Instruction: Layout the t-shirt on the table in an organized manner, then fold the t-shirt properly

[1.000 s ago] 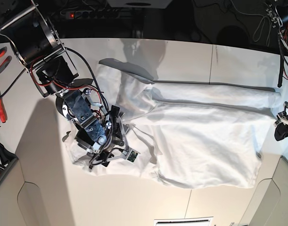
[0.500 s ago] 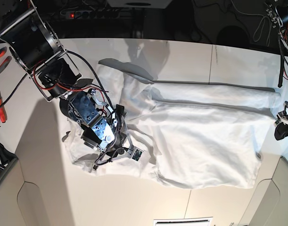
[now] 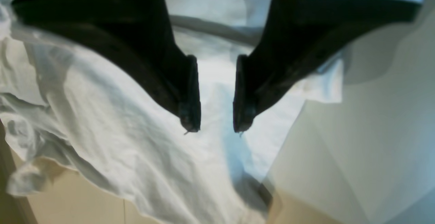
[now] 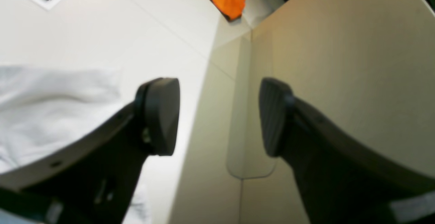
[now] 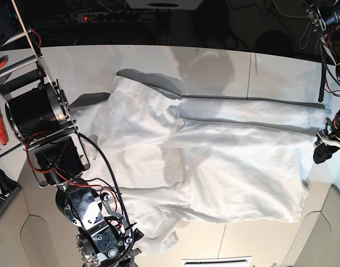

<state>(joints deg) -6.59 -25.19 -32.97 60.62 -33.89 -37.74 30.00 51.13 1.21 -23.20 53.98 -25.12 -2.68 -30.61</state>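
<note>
Right gripper [image 4: 217, 118], its two black padded jaws spread wide with nothing between them, hangs above the wide matte white table [image 5: 214, 61], just beside a loose corner of the large wrinkled white cotton t-shirt [image 5: 225, 167]. In its wrist view only bare surface shows between the pads, and the cloth lies off to one side.

Across the table, the left gripper [image 3: 216, 115] hovers over the opposite end of the shirt with its dark jaws parted by a modest gap. Cloth shows beneath the tips, but none appears pinched.

The garment lies stretched lengthwise between the two arms. It is mostly flat through the body, with a long raised crease along the far side and rumpled, doubled-over fabric at the right arm's end, where a sleeve or corner curls under near the table edge.

Judged from this, the laying-out is well along but unfinished, and the bunched end needs opening before any fold. To do that cleanly, the right gripper should come down on the curled corner itself and take a single layer near its edge, not a fistful. It should then draw outward and away from the body, low over the table, so that the cloth slides flat and does not lift. The left gripper would do best to pin or hold its end as an anchor. Without that, the whole shirt may drag sideways and the far crease deepen.
</note>
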